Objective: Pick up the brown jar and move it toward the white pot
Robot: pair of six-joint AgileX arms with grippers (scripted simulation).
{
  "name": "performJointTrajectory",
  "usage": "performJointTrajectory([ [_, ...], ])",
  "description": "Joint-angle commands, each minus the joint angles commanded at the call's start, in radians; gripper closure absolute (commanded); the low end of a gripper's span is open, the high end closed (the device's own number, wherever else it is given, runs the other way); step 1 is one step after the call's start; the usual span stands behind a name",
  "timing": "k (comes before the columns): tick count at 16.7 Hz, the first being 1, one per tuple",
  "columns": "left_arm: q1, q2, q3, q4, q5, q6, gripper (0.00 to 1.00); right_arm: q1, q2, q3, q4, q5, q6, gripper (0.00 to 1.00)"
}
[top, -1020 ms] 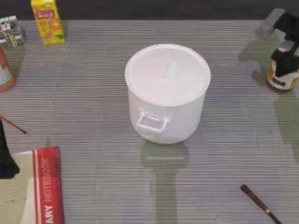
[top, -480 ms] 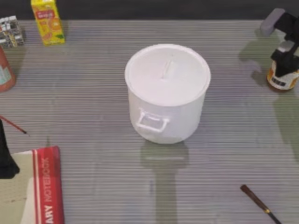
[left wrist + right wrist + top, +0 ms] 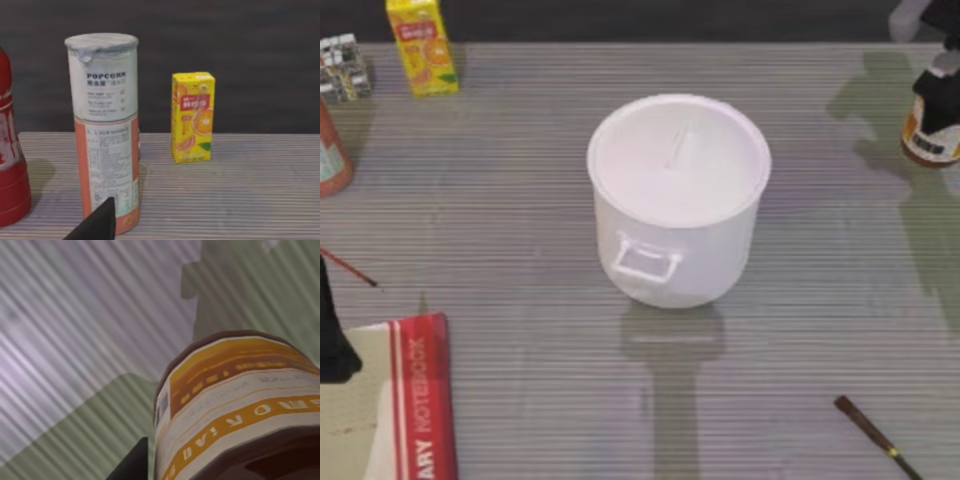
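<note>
The brown jar (image 3: 931,137), with its orange-and-white label, hangs at the table's far right edge, my right gripper (image 3: 941,100) shut on its top. It is off the table, with its shadow lying apart from it. In the right wrist view the brown jar (image 3: 235,405) fills the lower right, with one dark finger (image 3: 134,462) against its side. The white pot (image 3: 678,195), lidded, with its rectangular handle facing the front, stands mid-table, well left of the jar. My left gripper (image 3: 330,335) is parked at the left edge, with one finger (image 3: 100,225) showing in the left wrist view.
A yellow juice carton (image 3: 421,45) and a small cube (image 3: 342,66) stand at the back left, and an orange-red popcorn tube (image 3: 330,150) at the left edge. A red notebook (image 3: 420,410) lies front left. Thin brushes lie at the left (image 3: 350,268) and front right (image 3: 875,435).
My right gripper has risen with the brown jar, which now shows higher and farther right, clear of the table. The pot and my left arm have not moved.
</note>
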Motion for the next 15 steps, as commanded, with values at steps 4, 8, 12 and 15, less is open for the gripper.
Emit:
performJointTrajectory([
  [4, 0.000, 0.000, 0.000, 0.000, 0.000, 0.000, 0.00, 0.006, -0.228, -0.366, 0.099, -0.003, -0.001, 1.00],
  [8, 0.000, 0.000, 0.000, 0.000, 0.000, 0.000, 0.00, 0.010, -0.463, -0.752, 0.199, -0.006, -0.001, 1.00],
  [12, 0.000, 0.000, 0.000, 0.000, 0.000, 0.000, 0.00, 0.013, -0.646, -0.989, 0.281, -0.010, -0.003, 1.00],
  [15, 0.000, 0.000, 0.000, 0.000, 0.000, 0.000, 0.00, 0.014, -0.705, -1.054, 0.307, -0.011, -0.004, 1.00],
])
